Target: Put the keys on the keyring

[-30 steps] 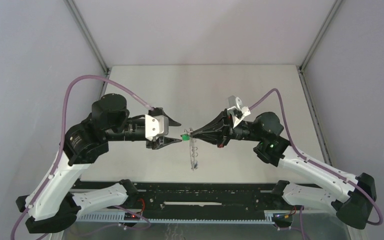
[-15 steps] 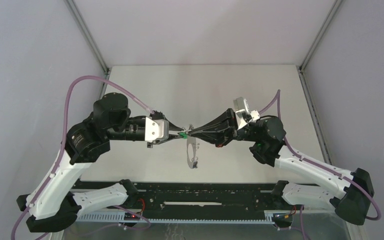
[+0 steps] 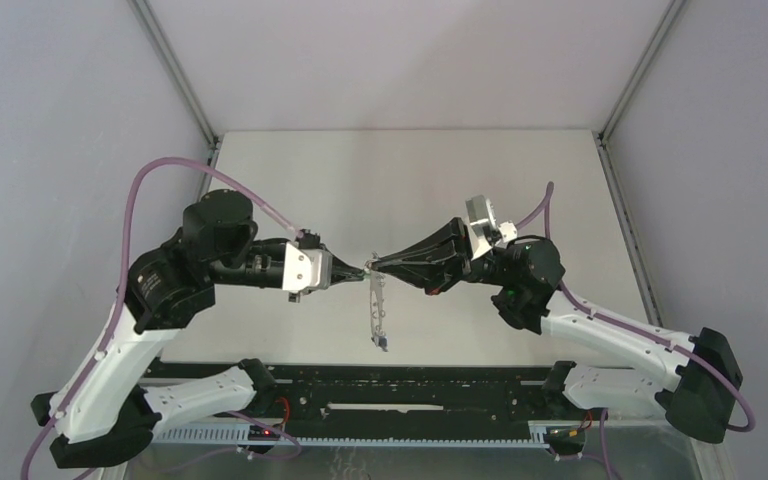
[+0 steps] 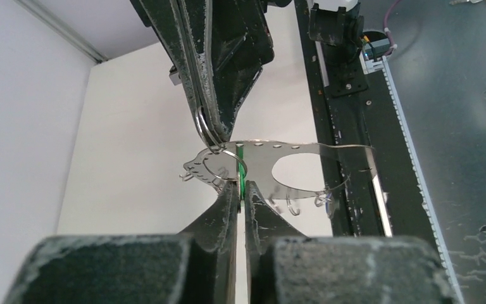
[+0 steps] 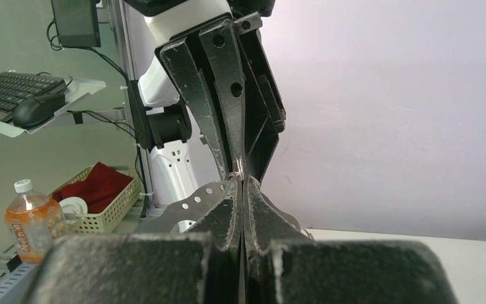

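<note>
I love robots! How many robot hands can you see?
2. The left hand pinches the green key from the left side. The right hand, opposite, grips the keyring hanging between them. None seem hidden.

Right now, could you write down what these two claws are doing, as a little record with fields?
left claw: shut on the green key
right claw: shut on a wire loop of the keyring
keyring: held in the air, hanging down over the table
claws: meeting almost tip to tip
green key threaded on: cannot tell
</note>
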